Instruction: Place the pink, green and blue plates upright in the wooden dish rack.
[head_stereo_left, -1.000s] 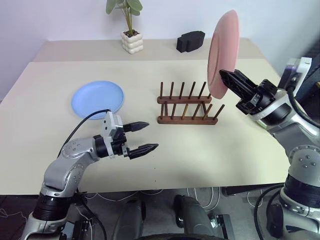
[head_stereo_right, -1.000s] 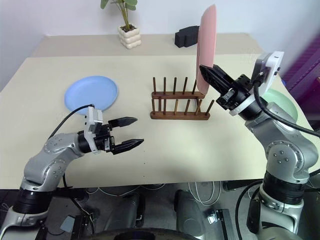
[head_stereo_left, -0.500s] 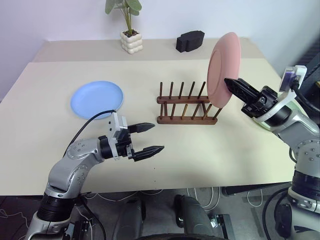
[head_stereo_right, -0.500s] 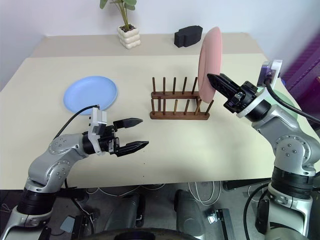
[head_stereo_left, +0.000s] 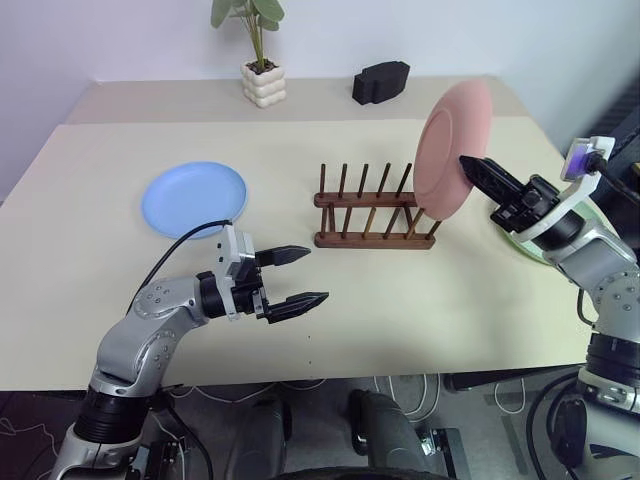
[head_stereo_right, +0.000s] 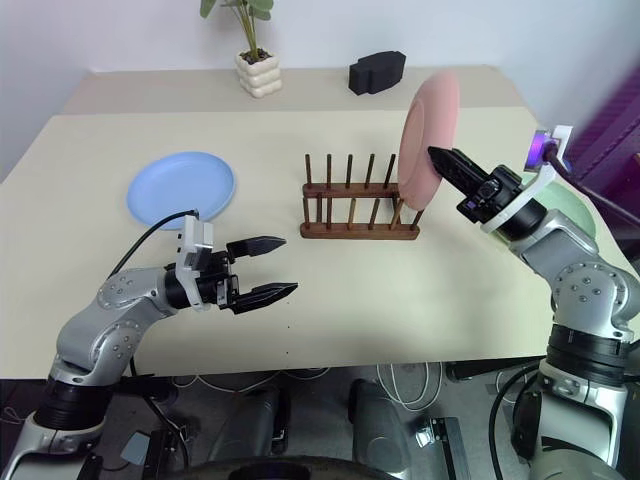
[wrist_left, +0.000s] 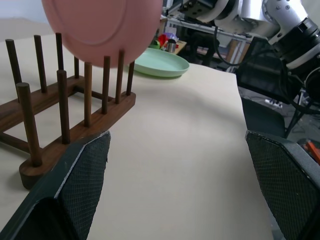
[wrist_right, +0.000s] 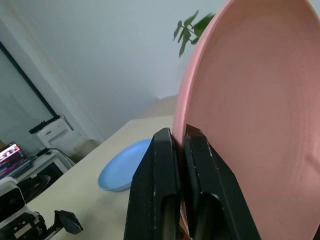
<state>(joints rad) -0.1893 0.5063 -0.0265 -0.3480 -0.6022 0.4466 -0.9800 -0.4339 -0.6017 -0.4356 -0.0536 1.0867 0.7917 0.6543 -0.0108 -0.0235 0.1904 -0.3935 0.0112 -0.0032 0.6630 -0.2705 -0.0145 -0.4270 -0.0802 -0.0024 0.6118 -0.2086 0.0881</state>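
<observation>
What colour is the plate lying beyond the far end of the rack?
Light green plate, clearest in the left wrist view.

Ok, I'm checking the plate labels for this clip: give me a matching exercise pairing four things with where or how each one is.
Things:
1. pink plate
2. blue plate
3. green plate
4. left gripper

States:
A. lying flat on the table, to the left of the wooden dish rack
B. open, holding nothing
C. on edge, clamped in the right gripper over the rack's right end
D. lying flat on the table, to the right of the rack

Pairs: 1-C, 2-A, 3-D, 4-B
</observation>
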